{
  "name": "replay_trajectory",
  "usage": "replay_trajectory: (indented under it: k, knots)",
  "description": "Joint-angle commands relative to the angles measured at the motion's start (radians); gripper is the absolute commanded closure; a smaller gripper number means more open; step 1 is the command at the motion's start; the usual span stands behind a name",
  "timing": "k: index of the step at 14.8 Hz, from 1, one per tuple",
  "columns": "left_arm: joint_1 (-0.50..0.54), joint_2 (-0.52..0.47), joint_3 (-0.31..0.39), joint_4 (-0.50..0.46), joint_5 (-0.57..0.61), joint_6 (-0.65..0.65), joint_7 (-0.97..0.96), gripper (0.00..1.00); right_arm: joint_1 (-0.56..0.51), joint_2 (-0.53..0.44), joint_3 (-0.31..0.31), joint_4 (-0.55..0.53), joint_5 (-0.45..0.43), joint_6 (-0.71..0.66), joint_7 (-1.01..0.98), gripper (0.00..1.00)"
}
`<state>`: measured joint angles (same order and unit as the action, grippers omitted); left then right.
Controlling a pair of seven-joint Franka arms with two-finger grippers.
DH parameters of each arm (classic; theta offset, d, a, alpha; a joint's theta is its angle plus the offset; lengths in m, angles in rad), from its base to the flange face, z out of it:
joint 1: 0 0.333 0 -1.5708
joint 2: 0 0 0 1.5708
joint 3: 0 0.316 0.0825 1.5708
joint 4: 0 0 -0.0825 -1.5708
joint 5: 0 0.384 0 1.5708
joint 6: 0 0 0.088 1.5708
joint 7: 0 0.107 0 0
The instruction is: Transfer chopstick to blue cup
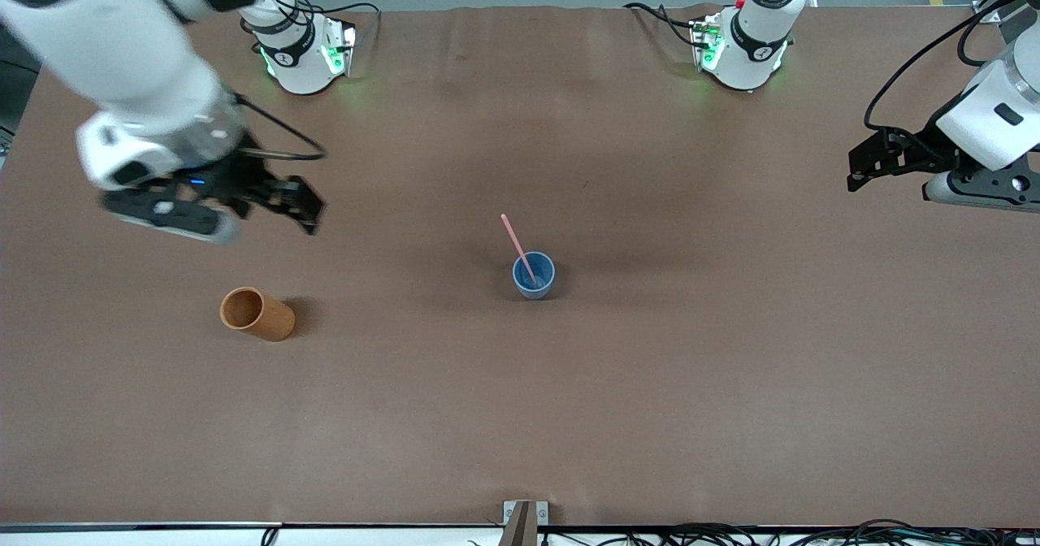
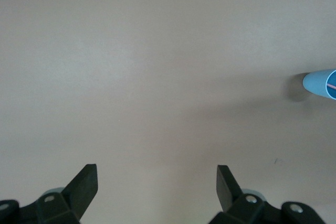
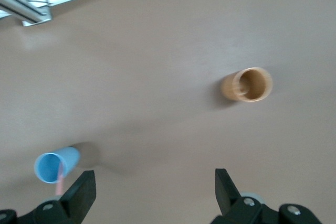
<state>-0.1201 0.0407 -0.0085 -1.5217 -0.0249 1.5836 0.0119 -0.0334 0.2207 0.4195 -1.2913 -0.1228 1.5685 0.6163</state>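
The blue cup [image 1: 534, 275] stands upright near the middle of the table, and the pale-pink chopstick [image 1: 516, 244] leans inside it, its upper end sticking out over the rim. In the right wrist view the blue cup [image 3: 55, 165] shows with a bit of the chopstick [image 3: 60, 178] in it. The left wrist view catches the blue cup [image 2: 321, 84] at its edge. My right gripper [image 1: 294, 205] hangs open and empty in the air toward the right arm's end. Over the left arm's end of the table my left gripper [image 1: 871, 166] waits, open and empty.
An orange-brown cylindrical cup [image 1: 256, 313] stands toward the right arm's end, nearer to the front camera than the blue cup; it also shows as an orange-brown cup [image 3: 248, 84] in the right wrist view. Cables and a metal bracket [image 1: 524, 520] line the table's near edge.
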Motion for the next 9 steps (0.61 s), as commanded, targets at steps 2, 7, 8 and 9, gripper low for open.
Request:
replay_trajectory:
  k: [2,7,8,9]
  knots:
    - [0.003,0.011,-0.007,0.018,-0.012,0.009,-0.006,0.00,-0.005,-0.127,-0.172,-0.101,0.051,-0.022,-0.264,0.00]
    - [0.003,0.013,-0.005,0.020,-0.012,0.009,-0.006,0.00,-0.003,-0.267,-0.369,-0.189,0.127,-0.089,-0.579,0.00]
    - [0.000,0.013,-0.005,0.021,-0.006,0.009,-0.007,0.00,-0.003,-0.273,-0.392,-0.189,0.127,-0.105,-0.613,0.00]
    - [0.000,0.013,-0.005,0.023,-0.006,0.009,-0.009,0.00,-0.003,-0.273,-0.406,-0.186,0.127,-0.111,-0.650,0.00]
